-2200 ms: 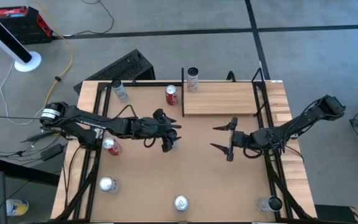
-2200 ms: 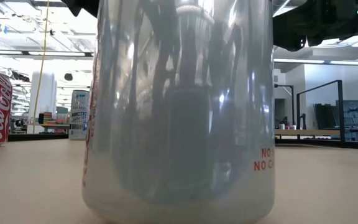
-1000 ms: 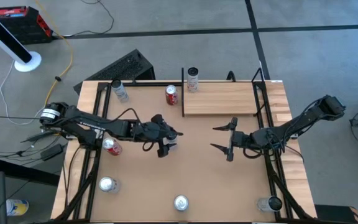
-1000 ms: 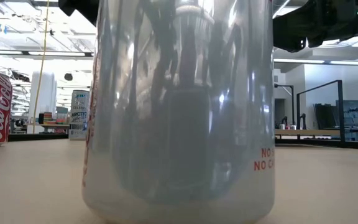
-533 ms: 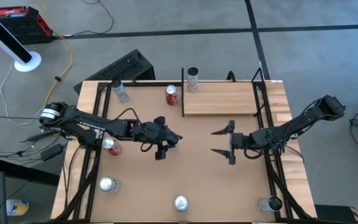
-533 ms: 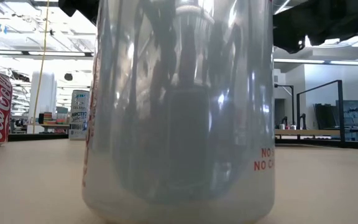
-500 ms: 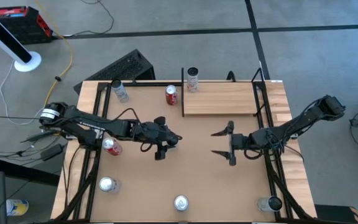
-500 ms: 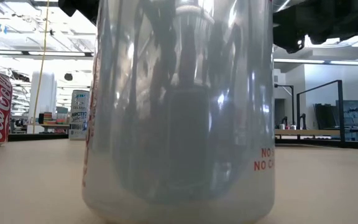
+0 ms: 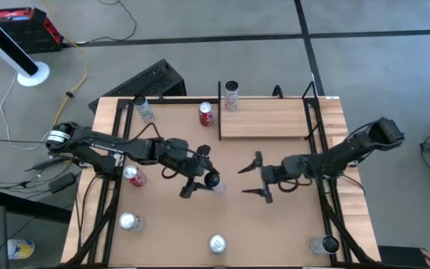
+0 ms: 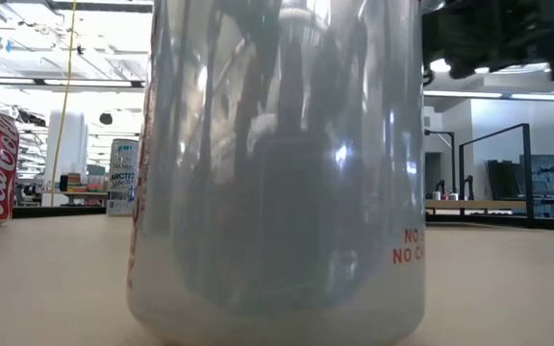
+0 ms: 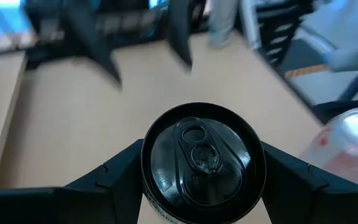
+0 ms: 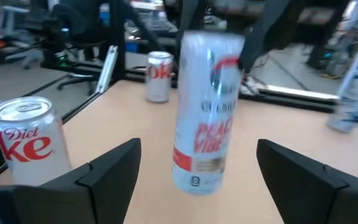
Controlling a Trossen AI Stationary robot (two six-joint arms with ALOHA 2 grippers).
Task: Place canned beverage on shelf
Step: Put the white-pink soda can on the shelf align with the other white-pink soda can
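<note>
Two tools are seen over the middle of the tabletop (image 9: 163, 239). The left tool (image 9: 204, 181) is clenched on a slim white can (image 9: 213, 180), its fingers (image 11: 107, 177) pressed against either side of the can's body just below the dark lid; in the right wrist view the can (image 12: 205, 111) is seen tilted and off the surface. The right tool (image 9: 248, 181) is held just beside it, jaws spread and nothing between them, facing the can across a short gap of bare board. The shelf (image 9: 267, 119) lies along the far edge of the tabletop, a thin black rail at its left end; one can (image 9: 231, 96) stands at its far-left corner, and most of the plank is left free. A red can (image 9: 206, 113) stands just outside the rail. Other cans are kept to the margins: one at the far-left corner (image 9: 142, 108), a red one (image 9: 134, 175) under the left arm, and three along the near edge (image 9: 129, 222) (image 9: 216, 243) (image 9: 328, 243). The low view is mostly blocked by one close can (image 10: 277, 173).
</note>
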